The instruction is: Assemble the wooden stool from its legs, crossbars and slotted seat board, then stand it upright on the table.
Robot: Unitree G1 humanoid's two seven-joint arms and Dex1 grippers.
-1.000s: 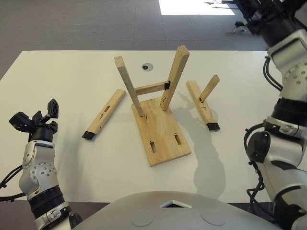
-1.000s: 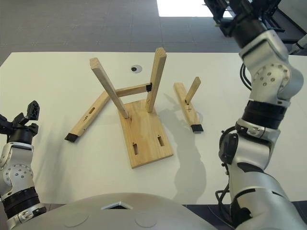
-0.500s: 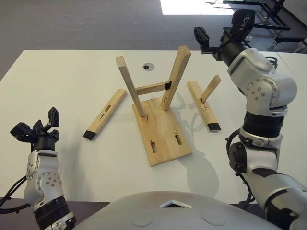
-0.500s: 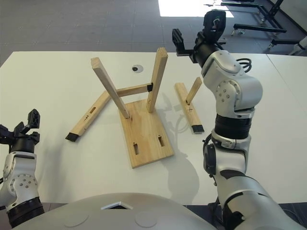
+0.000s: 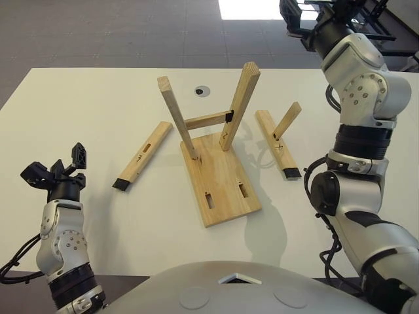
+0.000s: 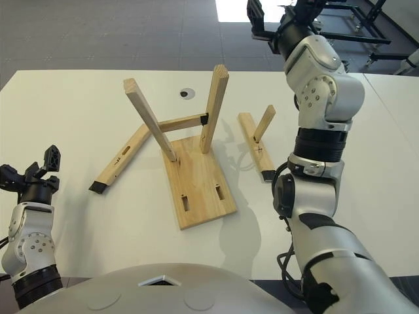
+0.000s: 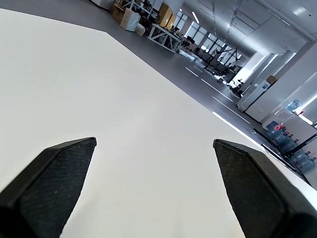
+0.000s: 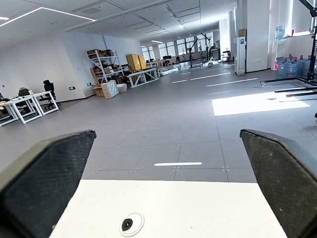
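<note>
The slotted seat board (image 5: pixel 222 186) lies flat mid-table. Two legs (image 5: pixel 175 114) (image 5: pixel 238 101) stand tilted in its far slots, joined by a crossbar (image 5: pixel 206 120). A loose slotted leg (image 5: pixel 143 156) lies to the left of the board. To the board's right lies another leg (image 5: pixel 276 144) with a crossbar (image 5: pixel 287 120) stuck upright in it. My left gripper (image 5: pixel 55 165) is open and empty near the table's left front edge, its fingers (image 7: pixel 49 183) over bare tabletop. My right gripper (image 6: pixel 280 10) is open and empty, high above the table's far edge, with fingers (image 8: pixel 44 173) wide apart.
A round cable grommet (image 5: pixel 201 91) sits in the white table (image 5: pixel 98 98) behind the standing legs. Bare tabletop spreads on the left, right and front of the parts. Grey floor and metal racks lie beyond the far edge.
My right gripper swung in over the table's far edge by the tall leg, then drew back slightly to the right. My left gripper shifted slightly toward the table. The wooden parts stayed put.
</note>
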